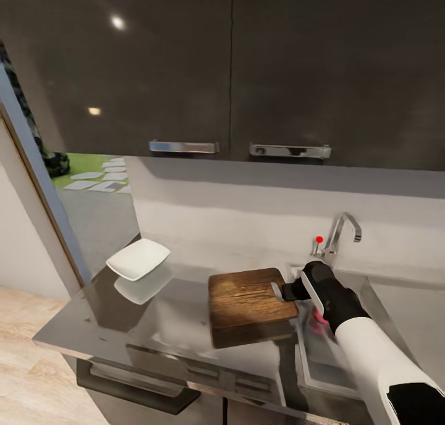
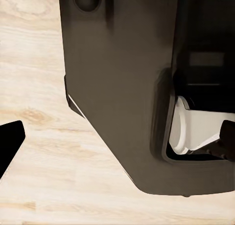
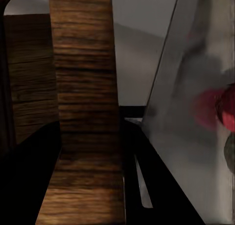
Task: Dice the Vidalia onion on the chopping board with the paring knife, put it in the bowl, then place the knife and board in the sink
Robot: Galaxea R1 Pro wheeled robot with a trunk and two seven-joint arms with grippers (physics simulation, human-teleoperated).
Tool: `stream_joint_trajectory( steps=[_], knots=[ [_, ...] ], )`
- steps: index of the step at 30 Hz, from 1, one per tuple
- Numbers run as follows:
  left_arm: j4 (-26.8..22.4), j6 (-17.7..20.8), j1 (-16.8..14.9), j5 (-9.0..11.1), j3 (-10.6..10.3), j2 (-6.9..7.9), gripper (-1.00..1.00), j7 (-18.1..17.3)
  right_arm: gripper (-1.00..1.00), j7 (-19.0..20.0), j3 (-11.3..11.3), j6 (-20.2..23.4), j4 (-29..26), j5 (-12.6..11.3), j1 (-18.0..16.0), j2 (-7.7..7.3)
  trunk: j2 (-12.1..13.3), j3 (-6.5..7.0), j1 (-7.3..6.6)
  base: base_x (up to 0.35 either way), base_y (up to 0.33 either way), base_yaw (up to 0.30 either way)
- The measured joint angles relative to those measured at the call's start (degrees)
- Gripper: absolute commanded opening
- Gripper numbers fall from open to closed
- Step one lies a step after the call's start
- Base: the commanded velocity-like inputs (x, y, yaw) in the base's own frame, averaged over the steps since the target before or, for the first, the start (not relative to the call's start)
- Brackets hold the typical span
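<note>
At lower centre of the head view, the right gripper is clenched on the slot-handle end of the chopping board, which rests on the countertop beside the sink. A thin edge grip could let the board pivot or slip while lifted toward the basin.

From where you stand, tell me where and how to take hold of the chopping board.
Take the chopping board by its slotted end, the one nearest the sink, coming from the sink side. The slot leaves a thin bar of wood for the fingers to close on. The right end effector is already there, and the right wrist view shows its fingers either side of that bar.
</note>
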Motion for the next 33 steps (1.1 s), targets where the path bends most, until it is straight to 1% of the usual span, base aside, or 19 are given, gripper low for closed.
stream_joint_trajectory(
  steps=[7,21,27,29,33],
  knots=[
    [0.0,0.0,0.0,0.0,0.0,-0.02,1.0,0.0,-1.0,-0.01,0.01,0.01,0.0,0.11,0.0,-0.01,0.0,0.0,0.0,0.0,0.043,-0.195],
    [-0.01,0.0,0.0,0.0,0.0,-0.01,1.0,0.0,-1.0,0.1,-0.06,0.04,0.0,-0.04,0.0,-0.01,0.0,0.0,0.0,0.0,0.271,-0.184],
    [-0.01,0.0,0.01,0.0,0.0,-0.02,1.0,0.0,-1.0,0.08,-0.08,0.04,0.02,0.07,-0.01,0.0,0.0,0.0,0.0,0.0,0.06,-0.097],
    [-0.02,0.0,0.01,0.0,0.0,-0.01,1.0,0.0,-1.0,0.08,-0.66,0.04,0.02,0.0,-0.02,0.01,0.0,0.0,0.0,0.0,0.004,-0.017],
    [-0.02,0.0,0.01,0.0,0.0,-0.03,1.0,0.0,-1.0,0.07,-3.33,0.04,0.01,0.09,-0.02,0.0,0.0,0.0,0.0,0.0,0.002,-0.007]
  ],
)
